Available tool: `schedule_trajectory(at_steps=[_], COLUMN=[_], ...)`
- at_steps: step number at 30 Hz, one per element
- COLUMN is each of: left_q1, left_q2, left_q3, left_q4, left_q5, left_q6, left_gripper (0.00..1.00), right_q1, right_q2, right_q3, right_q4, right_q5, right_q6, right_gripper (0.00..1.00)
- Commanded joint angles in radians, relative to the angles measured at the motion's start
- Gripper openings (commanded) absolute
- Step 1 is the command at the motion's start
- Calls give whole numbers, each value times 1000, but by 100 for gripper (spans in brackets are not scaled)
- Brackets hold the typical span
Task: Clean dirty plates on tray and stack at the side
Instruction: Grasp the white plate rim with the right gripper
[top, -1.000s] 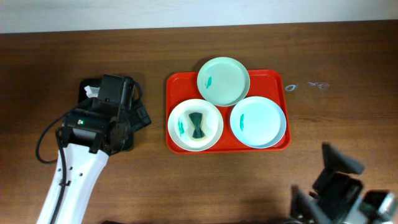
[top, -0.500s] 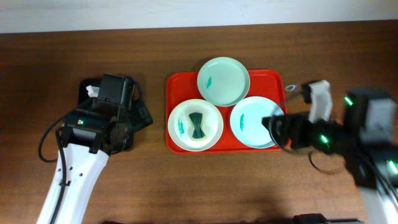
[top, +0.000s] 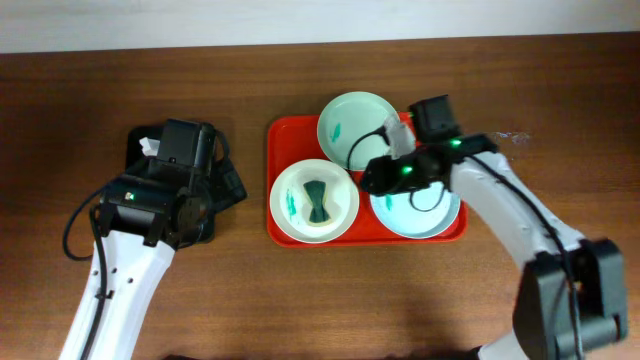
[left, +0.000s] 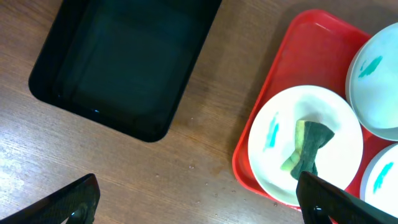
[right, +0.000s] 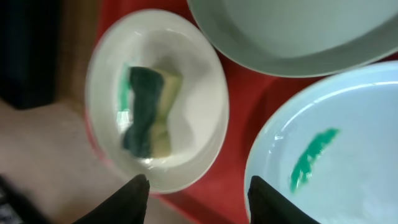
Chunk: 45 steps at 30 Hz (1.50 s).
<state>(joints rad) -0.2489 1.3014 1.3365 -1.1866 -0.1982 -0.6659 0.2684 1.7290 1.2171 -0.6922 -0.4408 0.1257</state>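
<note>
On red tray (top: 281, 136) | three round glossy plates (top: 358, 131) | crumpled sponge (top: 317, 200)

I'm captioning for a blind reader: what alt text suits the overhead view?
A red tray holds a mint green plate, a pale blue plate and a white plate carrying a sponge. The right gripper hovers above them.

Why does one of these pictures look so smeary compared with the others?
Right wrist view: blurred throughout, the white plate and sponge soft-edged, probably motion blur. Left wrist view: crisp, with a faint sheen on the black tray. Overhead view: sharp except for the blurred right arm, and evenly lit.
</note>
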Motion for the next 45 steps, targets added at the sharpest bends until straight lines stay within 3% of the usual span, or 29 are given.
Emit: schedule_trajectory(at_steps=[1, 11, 25, 28, 31, 32, 36, 41, 45], left_q1=[3, -5, -5, -5, -6, -6, -6, -6, -6], left_q2=[-6, -6, -5, -5, -4, -2, 10, 67, 163], left_q3=[-2, -2, -2, -4, -14, -14, -14, -16, -16], left_q4=[-1, -4, -1, 0, -2, -5, -3, 34, 61], left_q5=[4, 11, 64, 68, 76, 76, 89, 231, 293], left_q6=[15, 15, 15, 16, 16, 16, 16, 136, 175], left_gripper=[99, 99, 99, 100, 84, 84, 59, 43, 27], right_q1=[58, 171, 162, 162, 156, 149, 109, 68, 66], right_q2=[58, 179, 206, 234, 244, 244, 244, 244, 244], right_q3=[-5, -5, -6, -6, -5, -5, -5, -5, -5], right_q4=[37, 159, 178, 188, 196, 196, 187, 176, 173], right_q5=[169, 241, 269, 232, 202, 201, 164, 82, 51], right_q6=[37, 30, 40, 29, 10, 11, 13, 11, 10], right_gripper=[54, 50, 54, 48, 45, 44, 25, 11, 9])
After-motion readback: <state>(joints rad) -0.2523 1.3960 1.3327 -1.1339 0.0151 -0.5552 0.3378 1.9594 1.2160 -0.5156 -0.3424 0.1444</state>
